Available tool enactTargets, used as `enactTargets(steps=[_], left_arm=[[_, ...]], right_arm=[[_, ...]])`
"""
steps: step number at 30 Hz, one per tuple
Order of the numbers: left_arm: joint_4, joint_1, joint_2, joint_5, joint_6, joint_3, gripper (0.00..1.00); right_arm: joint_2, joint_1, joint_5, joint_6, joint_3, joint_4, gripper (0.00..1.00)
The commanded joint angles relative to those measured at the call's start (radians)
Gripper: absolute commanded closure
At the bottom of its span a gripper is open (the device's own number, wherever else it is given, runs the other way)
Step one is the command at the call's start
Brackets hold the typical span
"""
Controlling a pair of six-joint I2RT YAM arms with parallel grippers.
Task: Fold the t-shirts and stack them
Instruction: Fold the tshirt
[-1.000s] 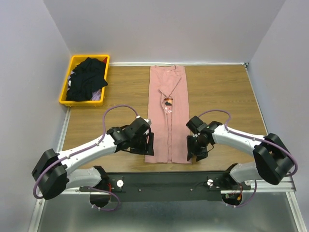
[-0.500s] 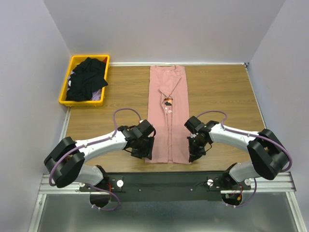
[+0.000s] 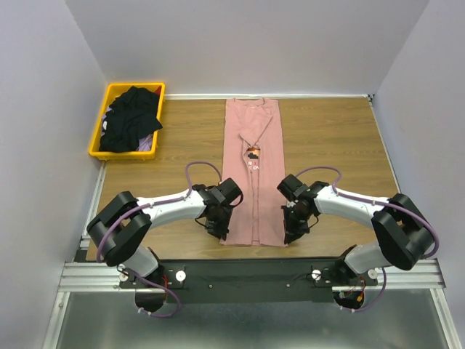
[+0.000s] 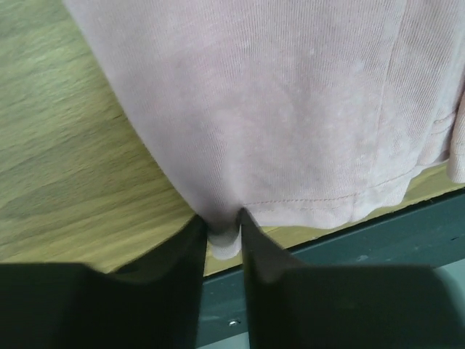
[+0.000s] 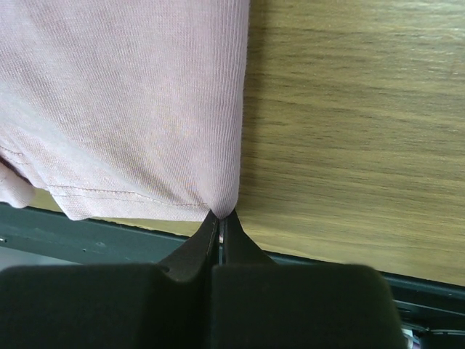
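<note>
Robot lab: walled wooden bench (image 3: 327, 138), aluminium rail (image 3: 83, 273)

A long t-shirt (image 3: 251, 145) lies mid-table (image 3: 327, 138), bin (image 3: 99, 151) at the far left.
Other t-shirts (image 3: 131, 120) fill the bin; left gripper (image 3: 220, 231) and right gripper (image 3: 289, 234) sit at the long t-shirt's near corners.

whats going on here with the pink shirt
Two robot arms are folding a pink t-shirt, laid out as a long strip on the wooden table. The left fingers and right fingers each pinch one near corner of its hem, at the table's front edge. Black t-shirts sit in a yellow bin at the back left.
</note>
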Motion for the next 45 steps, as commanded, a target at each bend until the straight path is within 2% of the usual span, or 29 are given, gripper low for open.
enactTargets(steps=[1,2,5,11,14,17,18,21,24,28,35,45], left_arm=[[0.000,-0.016,0.028,-0.015,0.018,-0.003,0.93],[-0.007,-0.020,0.023,-0.019,0.015,0.003,1.00],[-0.034,-0.029,-0.004,-0.012,0.003,0.008,1.00],[-0.085,-0.128,-0.138,0.050,-0.083,-0.026,1.00],[-0.051,-0.105,-0.208,0.057,-0.074,-0.025,1.00],[-0.001,-0.017,-0.221,0.074,-0.013,0.012,1.00],[0.024,0.053,-0.210,0.067,0.027,0.029,1.00],[0.068,0.173,-0.147,0.022,0.090,0.124,1.00],[0.136,0.254,-0.072,0.014,0.173,0.224,1.00],[0.205,0.328,0.018,-0.009,0.218,0.323,1.00],[0.292,0.403,0.175,-0.023,0.262,0.471,1.00],[0.392,0.451,0.279,-0.033,0.259,0.492,1.00]], right_arm=[[0.021,0.006,0.014,-0.018,0.007,0.026,0.99],[0.018,0.006,0.005,-0.022,0.012,0.023,0.99],[0.007,0.006,-0.021,-0.030,0.015,0.014,0.99],[-0.084,0.012,-0.096,-0.036,0.004,-0.066,0.99],[-0.112,0.012,-0.022,-0.036,0.056,-0.095,0.99],[-0.086,-0.005,0.075,-0.051,0.160,-0.120,0.99],[-0.072,-0.017,0.112,-0.074,0.185,-0.123,0.99],[0.012,-0.080,0.176,-0.145,0.304,-0.121,0.99],[0.099,-0.164,0.247,-0.220,0.436,-0.114,0.99],[0.216,-0.212,0.292,-0.295,0.611,-0.095,0.99],[0.385,-0.275,0.316,-0.364,0.820,-0.075,0.99],[0.521,-0.310,0.319,-0.412,0.947,-0.016,0.99]])
